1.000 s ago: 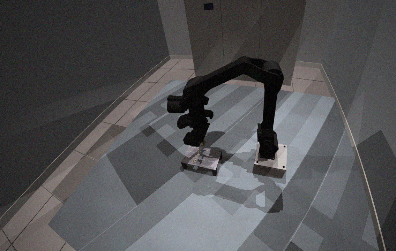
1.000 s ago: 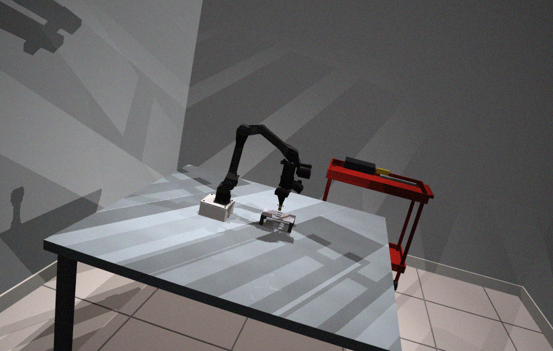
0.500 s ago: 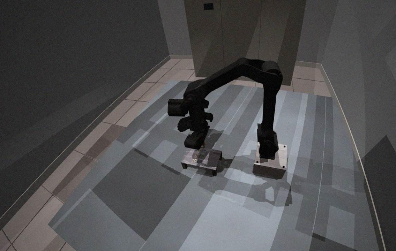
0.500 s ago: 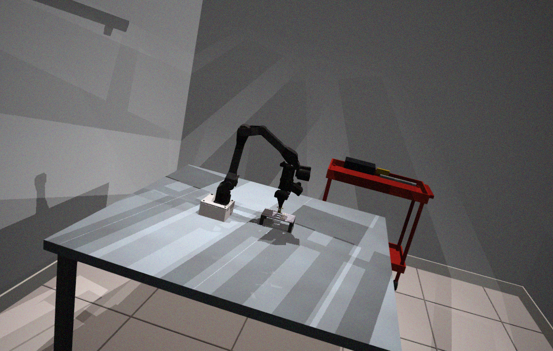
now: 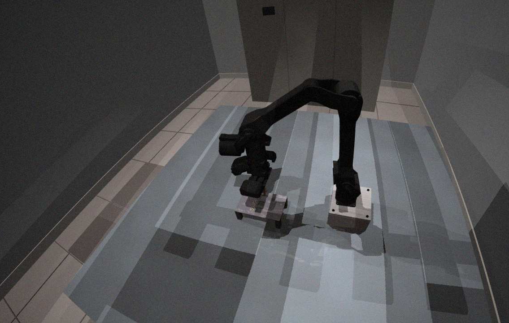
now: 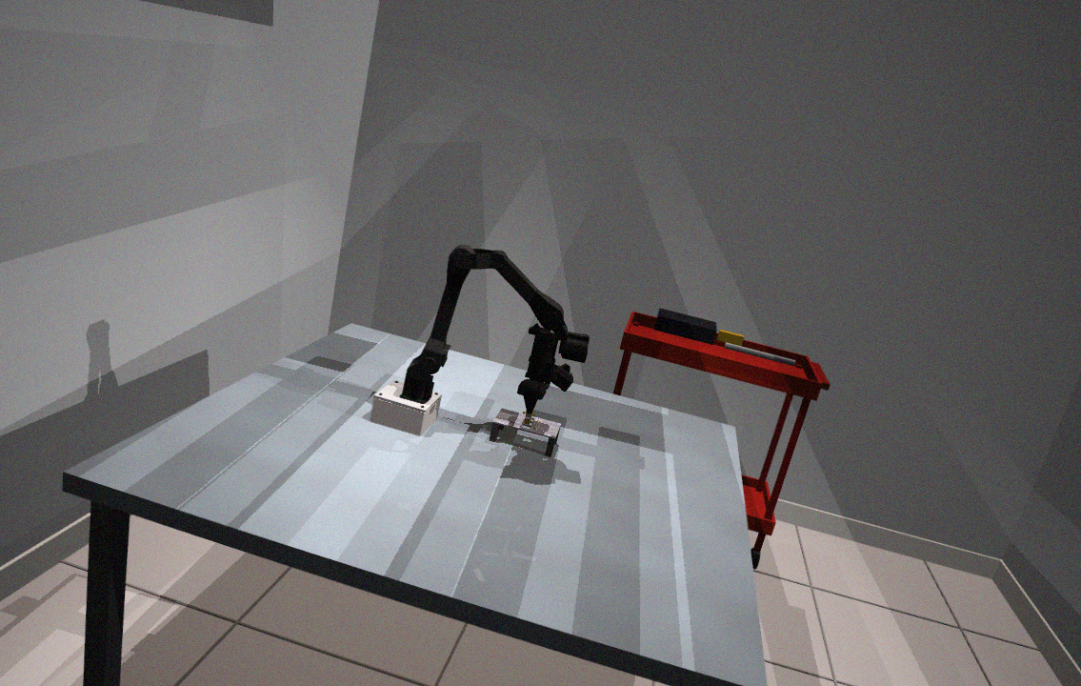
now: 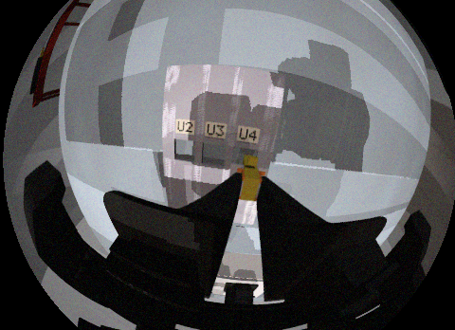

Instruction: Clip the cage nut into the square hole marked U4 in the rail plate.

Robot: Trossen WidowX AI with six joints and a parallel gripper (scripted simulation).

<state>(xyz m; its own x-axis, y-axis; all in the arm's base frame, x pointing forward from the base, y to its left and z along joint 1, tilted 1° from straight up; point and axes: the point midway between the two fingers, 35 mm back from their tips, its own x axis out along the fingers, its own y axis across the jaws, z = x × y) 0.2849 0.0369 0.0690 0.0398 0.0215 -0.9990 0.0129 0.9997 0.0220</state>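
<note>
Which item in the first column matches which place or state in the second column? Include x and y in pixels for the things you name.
1. cage nut (image 7: 249, 183)
2. rail plate (image 5: 274, 209) (image 7: 177, 171)
3. yellow block (image 6: 730, 337)
4. hand (image 5: 263, 193) (image 6: 530, 415) (image 7: 249, 181)

A. bears the labels U2, U3 and U4
B. closed on something
C. on the red cart (image 6: 680, 351)
D. between the fingertips

1-D; 2-A; 3-C; 4-B
</note>
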